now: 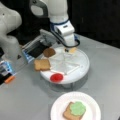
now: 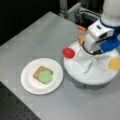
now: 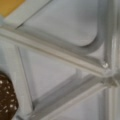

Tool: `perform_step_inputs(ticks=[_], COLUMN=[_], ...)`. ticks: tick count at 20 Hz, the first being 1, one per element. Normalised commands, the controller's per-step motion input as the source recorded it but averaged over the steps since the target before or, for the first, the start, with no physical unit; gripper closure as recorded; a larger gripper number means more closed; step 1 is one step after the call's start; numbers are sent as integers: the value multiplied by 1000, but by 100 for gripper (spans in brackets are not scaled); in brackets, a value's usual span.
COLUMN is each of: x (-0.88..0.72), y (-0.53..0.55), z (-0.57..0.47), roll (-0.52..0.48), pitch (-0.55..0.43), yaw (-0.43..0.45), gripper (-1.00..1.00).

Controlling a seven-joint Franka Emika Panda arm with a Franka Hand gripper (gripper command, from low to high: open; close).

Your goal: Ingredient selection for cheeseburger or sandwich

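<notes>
Cheese (image 1: 73, 50) is the piece lying closest to the end effector (image 1: 68, 48), which hangs low over the far side of the divided tray (image 1: 83, 65), taken here as the landmark; in a front view the yellow square sits just beside the fingers, toward that view's right, in the tray's far compartment. In a front view the same cheese (image 2: 114, 63) lies at the tray's right edge, to the right of and below the end effector (image 2: 96, 51), close by yet seemingly apart from it. Whether the fingers are spread or closed I cannot tell, since the wrist housing hides that, but they have hold of nothing. The wrist view looks straight down on the tray's ribs (image 3: 62, 53), with a corner of cheese (image 3: 10, 5) at its top left and the speckled patty (image 3: 7, 100) at its bottom left, so both lie off to one side of the tool axis rather than under it. On the tray's left side sit the patty (image 1: 49, 52) and a bread slice (image 1: 42, 64); the tomato (image 1: 56, 77) rests on the tray's near rim. Well clear of the tray, nearer a front view's bottom, the plate (image 1: 58, 107) carries the sandwich so far: one bread slice (image 1: 68, 113) with lettuce (image 1: 77, 108) on top. Everything stands on the grey worktop (image 1: 25, 97).
</notes>
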Motion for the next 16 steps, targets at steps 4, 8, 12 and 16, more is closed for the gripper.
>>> perform_step_inputs(ticks=[4,8,12,16], x=[92,39,-33,134], y=[-290,-457,-407,-315], z=[53,146,200,88], roll=[18,20,-111,-9], pitch=[99,-3,-79,93], yaw=[-311,-642,-997,-747], gripper=[-100,-100,-100,-100])
